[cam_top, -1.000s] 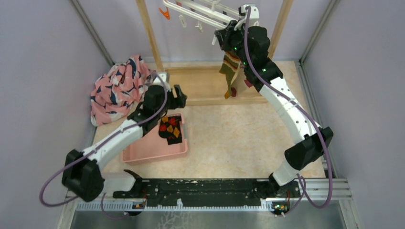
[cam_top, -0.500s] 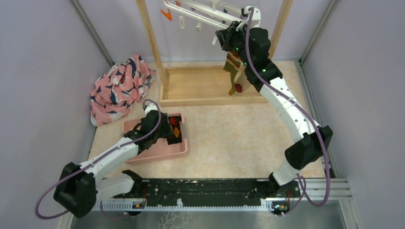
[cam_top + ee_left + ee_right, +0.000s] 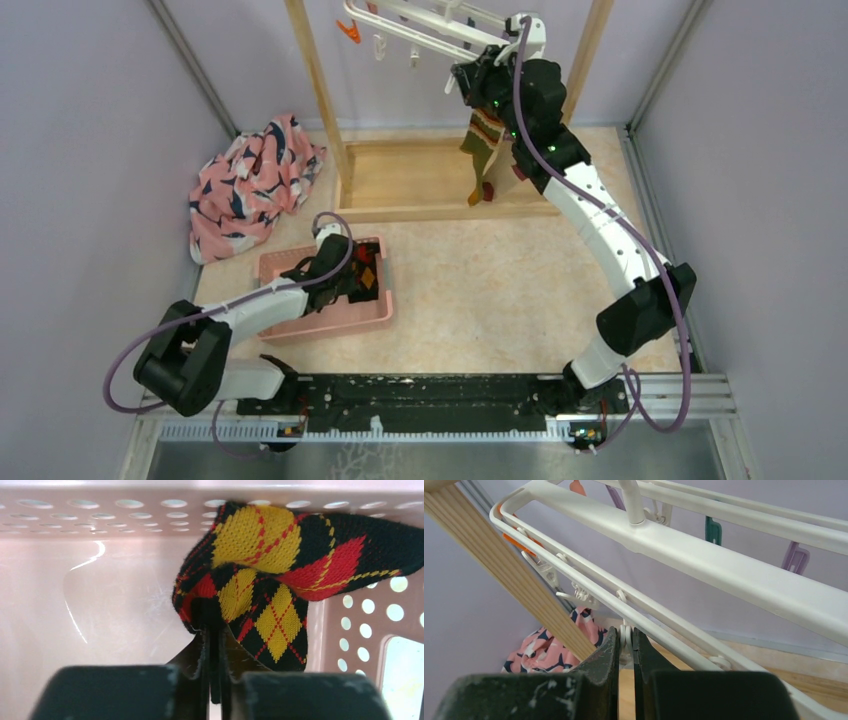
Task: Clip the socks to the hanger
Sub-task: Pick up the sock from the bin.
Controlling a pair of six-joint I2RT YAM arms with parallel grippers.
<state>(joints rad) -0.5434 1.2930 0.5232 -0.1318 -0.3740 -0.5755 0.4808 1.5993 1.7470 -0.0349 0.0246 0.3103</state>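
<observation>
Top external view: at twelve o'clock the hanger point(image 3: 420, 25), a white plastic frame of slim rails, sits high on the wooden rack point(image 3: 310, 70). The olive striped sock point(image 3: 485, 140) dangles limp just beneath it, beside the right arm. So one sock is up there, though I cannot tell whether a clip alone carries it.

On the wrist view, the right fingers point(image 3: 613, 647) are squeezed together on a small white clip point(image 3: 626, 629) hanging under the near rail. An orange clip point(image 3: 519, 542) and others, teal and lilac, hang further along with nothing in them that I can see.

Down at eight o'clock on the tabletop point(image 3: 480, 290), the left fingers point(image 3: 200, 652) are clamped on the edge of the argyle sock point(image 3: 270, 580). It's soft knit in black, red and yellow diamonds, bunched against the perforated wall of the glossy pink basket point(image 3: 100, 580). That one has yet to reach a clip, so I'd call it roughly halfway. The pink patterned cloth point(image 3: 250, 185) lies crumpled at ten o'clock.
</observation>
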